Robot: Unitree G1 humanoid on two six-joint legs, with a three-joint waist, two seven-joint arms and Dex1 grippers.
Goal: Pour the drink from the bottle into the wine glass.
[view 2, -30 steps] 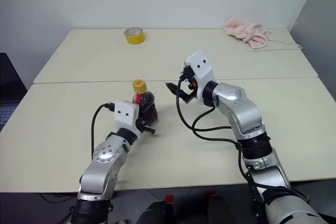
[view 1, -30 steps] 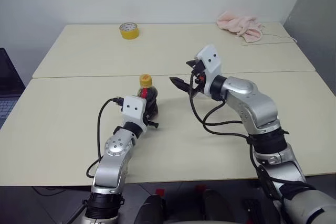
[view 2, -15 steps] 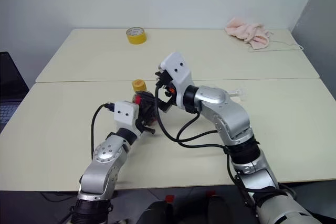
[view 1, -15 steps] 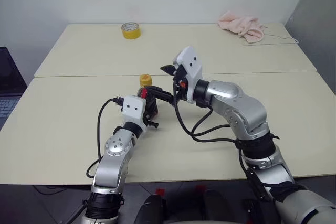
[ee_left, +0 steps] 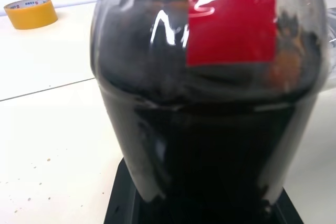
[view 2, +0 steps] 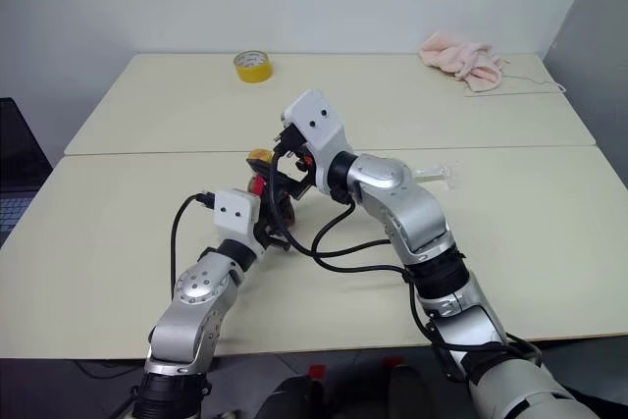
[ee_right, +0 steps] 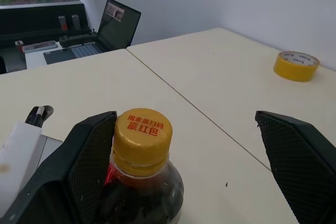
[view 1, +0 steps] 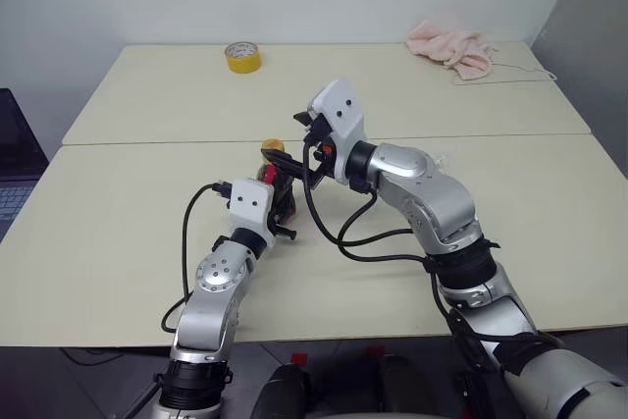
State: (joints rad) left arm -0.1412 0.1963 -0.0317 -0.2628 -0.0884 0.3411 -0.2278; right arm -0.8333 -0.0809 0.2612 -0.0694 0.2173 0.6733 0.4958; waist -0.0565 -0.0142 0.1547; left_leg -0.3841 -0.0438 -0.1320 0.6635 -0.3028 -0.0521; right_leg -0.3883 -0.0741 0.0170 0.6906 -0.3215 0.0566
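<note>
Bottle [ee_right: 143,182]: stood upright on the near table [view 1: 118,242], gripped low on its body by the left gripper [view 1: 280,205]; the drink [ee_left: 210,145] is seen dark through the plastic beneath the red label [ee_left: 231,17]
Yellow cap [ee_right: 143,132]: judged to be screwed on yet, so nothing can be poured until it is removed
Left gripper: clamped tight on the bottle's body, pointed forward and level
Right gripper [ee_right: 186,161]: spread wide about the cap, nothing held; one finger lies close beside the cap, the other well apart
Wine glass [view 2: 432,174]: a faint clear shape on the table beyond the right arm; it cannot be made out well
Risk, uneven closing: the near finger may push the neck sideways; the bottle may be tilted in the left grip
Risk, twisting: the body may be turned with the cap if the hold slips
Risk, squeezing: drink may be forced out once the cap is loosened
Elsewhere: yellow tape roll [view 1: 241,56] and pink cloth [view 1: 449,48] far back, clear of the work
</note>
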